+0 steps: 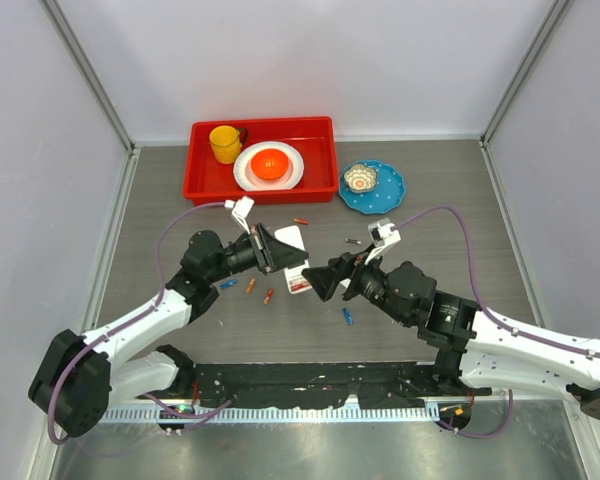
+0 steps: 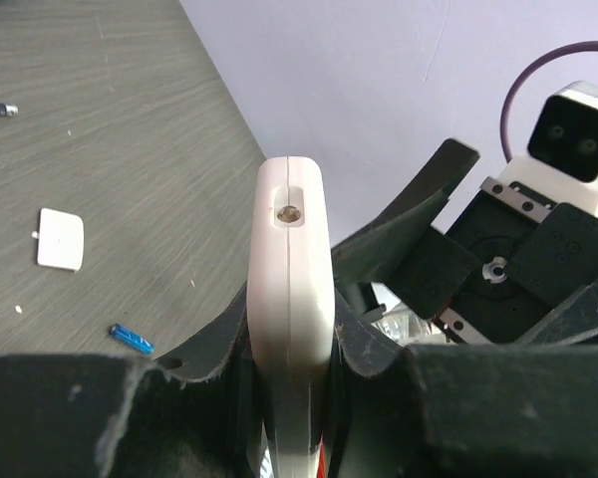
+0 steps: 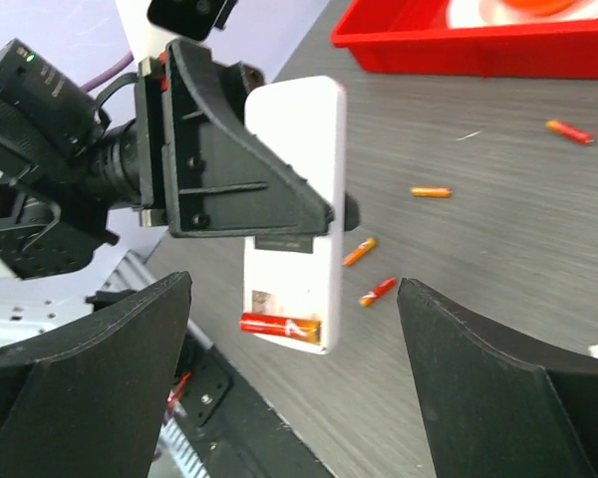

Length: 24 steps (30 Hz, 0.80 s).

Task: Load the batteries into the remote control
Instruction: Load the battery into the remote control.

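Left gripper [image 1: 273, 250] is clamped on the remote control [image 1: 293, 241] at the center of the top view. The remote is held up off the table [image 1: 450, 260], which is grey. In the left wrist view the remote shows edge-on, mid-frame, squeezed between the two black fingers [image 2: 214, 344]. In the right wrist view its plain white back faces the camera. The bay at its lower end is uncovered, with one orange-red battery [image 3: 279, 325] lying crosswise in it. Right gripper [image 1: 327, 279] sits just right of the remote in the top view. Its jaws are wide apart and hold nothing; the fingers fill the lower left and lower right corners of the right wrist view, with the remote in the gap, not touching. Loose batteries [image 1: 250, 286] are scattered on the table. Two orange ones and a blue one lie left-center under the left arm, another blue one lower center, an orange one and a dark one above the grippers. A small white cover piece [image 2: 60, 239] lies flat at the left of the left wrist view, with a blue battery [image 2: 132, 339] below it. A red tray [image 1: 205, 185] at top center holds a yellow cup [image 1: 224, 144] and a white plate [image 1: 248, 172] carrying an orange bowl [image 1: 271, 163]. A blue plate [image 1: 385, 190] sits to the tray's right.
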Available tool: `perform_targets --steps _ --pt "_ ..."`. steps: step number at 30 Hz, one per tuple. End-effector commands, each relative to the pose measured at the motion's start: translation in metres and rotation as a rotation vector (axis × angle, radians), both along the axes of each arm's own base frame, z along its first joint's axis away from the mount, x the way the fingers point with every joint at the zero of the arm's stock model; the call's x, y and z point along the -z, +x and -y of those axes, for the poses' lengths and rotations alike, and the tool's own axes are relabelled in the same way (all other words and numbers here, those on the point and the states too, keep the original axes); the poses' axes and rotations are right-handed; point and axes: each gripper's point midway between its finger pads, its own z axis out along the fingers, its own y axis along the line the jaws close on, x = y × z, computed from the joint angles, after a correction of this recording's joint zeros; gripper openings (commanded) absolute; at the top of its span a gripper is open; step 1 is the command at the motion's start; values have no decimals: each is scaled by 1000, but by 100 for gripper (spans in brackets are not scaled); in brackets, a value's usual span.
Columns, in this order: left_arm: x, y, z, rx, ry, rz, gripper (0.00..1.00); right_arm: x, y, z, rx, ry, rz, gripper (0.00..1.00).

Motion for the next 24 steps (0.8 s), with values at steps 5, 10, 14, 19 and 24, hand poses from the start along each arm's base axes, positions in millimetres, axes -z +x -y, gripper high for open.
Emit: perform_targets --steps 5,10,14,19,24 --pt "-36 5 -6 -61 -86 131 0 1 -23 -42 -223 100 -101 90" --pt "-41 5 -6 -63 -101 139 0 3 -24 -43 -231 93 -99 90" --pt "-42 4 -8 -70 -105 143 0 4 -24 -45 -242 84 -101 90" --pt "-43 4 -8 -69 -110 144 0 6 -21 -44 -223 81 -102 90" --pt "-44 2 -9 -69 -113 145 0 3 -16 -41 -192 95 -93 88"
